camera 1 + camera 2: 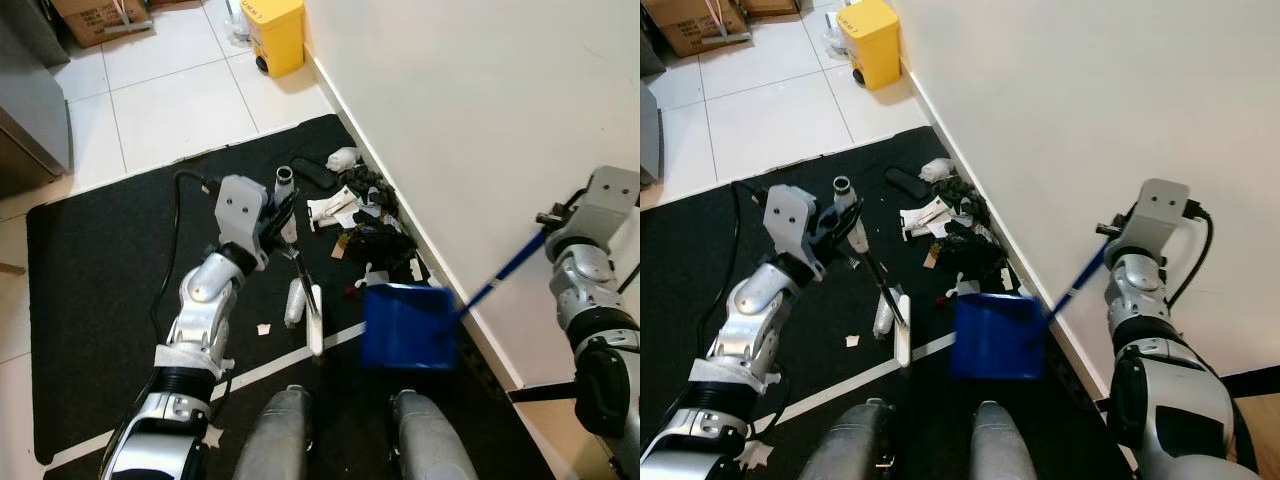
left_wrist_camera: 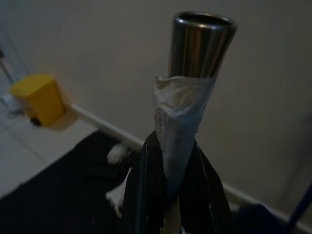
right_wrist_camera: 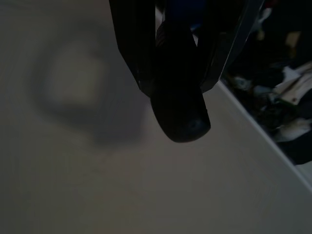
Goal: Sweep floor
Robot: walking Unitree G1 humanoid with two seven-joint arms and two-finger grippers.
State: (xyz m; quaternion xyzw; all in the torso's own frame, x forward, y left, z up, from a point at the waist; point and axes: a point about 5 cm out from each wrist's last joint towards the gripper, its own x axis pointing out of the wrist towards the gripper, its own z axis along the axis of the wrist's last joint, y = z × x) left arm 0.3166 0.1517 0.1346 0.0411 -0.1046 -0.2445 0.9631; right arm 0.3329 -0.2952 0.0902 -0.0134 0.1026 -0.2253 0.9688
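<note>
Holding the broom by its taped handle top, left gripper jaws clamped; right gripper jaws grip the blue dustpan handle. Litter pile lies along the wall beyond both, dustpan mouth nearer it, broom head just left of the pan on the black mat.

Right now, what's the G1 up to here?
It's sweeping. The left gripper is clamped on the paper-wrapped metal handle of a broom, whose head rests on the black mat. The right gripper holds the long handle of a blue dustpan, set down on the mat near the wall. A pile of trash lies along the baseboard just beyond the pan, none visibly in it yet. A yellow bin stands further along the wall.
</note>
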